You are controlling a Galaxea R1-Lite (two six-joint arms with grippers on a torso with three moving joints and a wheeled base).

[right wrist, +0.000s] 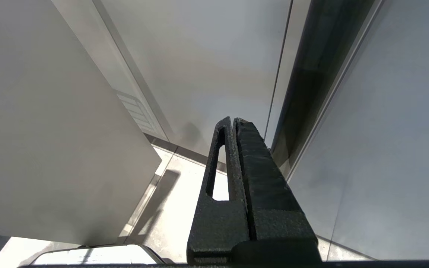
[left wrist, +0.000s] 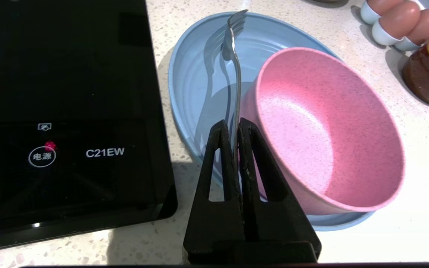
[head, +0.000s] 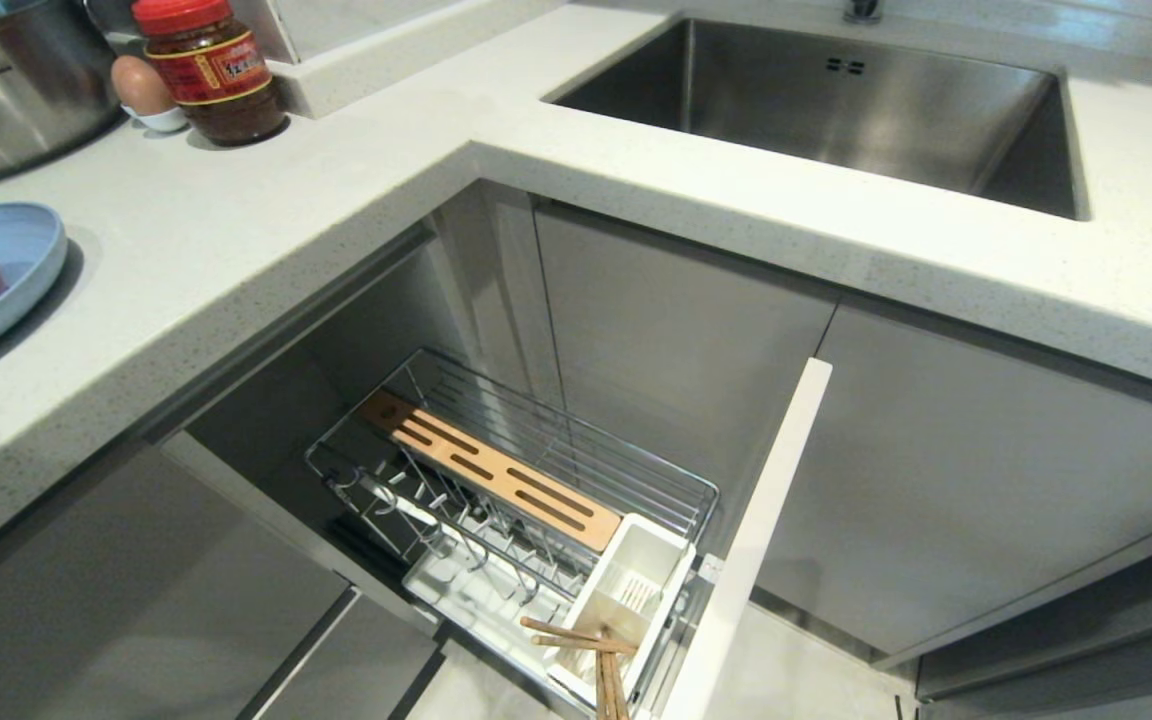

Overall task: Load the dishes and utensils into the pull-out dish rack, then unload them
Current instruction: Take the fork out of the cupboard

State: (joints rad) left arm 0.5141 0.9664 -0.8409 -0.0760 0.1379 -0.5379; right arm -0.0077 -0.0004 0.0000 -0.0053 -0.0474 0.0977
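The left tool is clenched on the silver fork, tines up, above the light-blue plate and beside the pink bowl on the desk. I would carry it upright, clear of the bowl's rim, to the white utensil cup in the pull-out dish rack, where the chopsticks sit. The right tool is parked, clenched on nothing.

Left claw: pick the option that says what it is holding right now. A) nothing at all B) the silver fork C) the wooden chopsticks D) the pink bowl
B: in the left wrist view the left claw is shut on the handle of the fork, whose tines stick out over the blue plate beside the pink bowl; the chopsticks lie at the rack's utensil cup.
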